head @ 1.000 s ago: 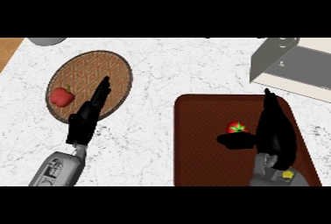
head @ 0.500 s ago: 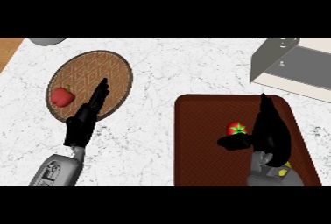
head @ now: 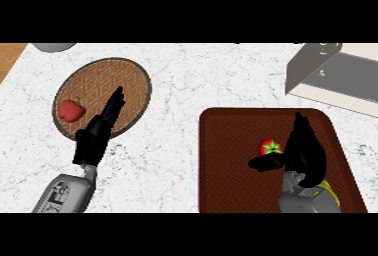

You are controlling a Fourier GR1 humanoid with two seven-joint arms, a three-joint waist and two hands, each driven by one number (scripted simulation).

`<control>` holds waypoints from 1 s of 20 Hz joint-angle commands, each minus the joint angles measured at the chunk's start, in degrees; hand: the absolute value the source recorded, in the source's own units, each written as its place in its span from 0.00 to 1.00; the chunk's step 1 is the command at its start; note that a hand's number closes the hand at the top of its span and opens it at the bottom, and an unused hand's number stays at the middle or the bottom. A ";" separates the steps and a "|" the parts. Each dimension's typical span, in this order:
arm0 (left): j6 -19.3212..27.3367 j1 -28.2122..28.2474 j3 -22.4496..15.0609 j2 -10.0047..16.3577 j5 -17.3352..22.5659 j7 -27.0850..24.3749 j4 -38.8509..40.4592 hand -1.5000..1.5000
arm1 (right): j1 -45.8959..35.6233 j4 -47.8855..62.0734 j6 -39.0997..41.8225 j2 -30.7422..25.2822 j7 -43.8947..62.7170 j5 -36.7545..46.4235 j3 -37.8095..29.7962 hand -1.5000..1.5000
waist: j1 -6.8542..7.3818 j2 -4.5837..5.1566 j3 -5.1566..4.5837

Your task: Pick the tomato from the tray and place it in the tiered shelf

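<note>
Tomato [head: 271,146] lies mid tray [head: 229,150], just left of right hand [head: 304,150], between its straight fingers and spread thumb, unclasped. Right hand is nearer. Left hand [head: 100,129] flat, open over plate [head: 131,80]. Tiered shelf [head: 332,75] beyond, up-right.

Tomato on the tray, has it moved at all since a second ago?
No. The tomato sits at the same spot on the brown tray, near its middle, just left of the right hand.
</note>
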 commanded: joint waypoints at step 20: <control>-2.95 1.05 3.65 -3.69 -4.53 3.39 -3.46 0.50 | -2.21 11.43 -2.95 0.20 0.70 -2.16 1.36 1.00 | 0.03 -0.02 0.01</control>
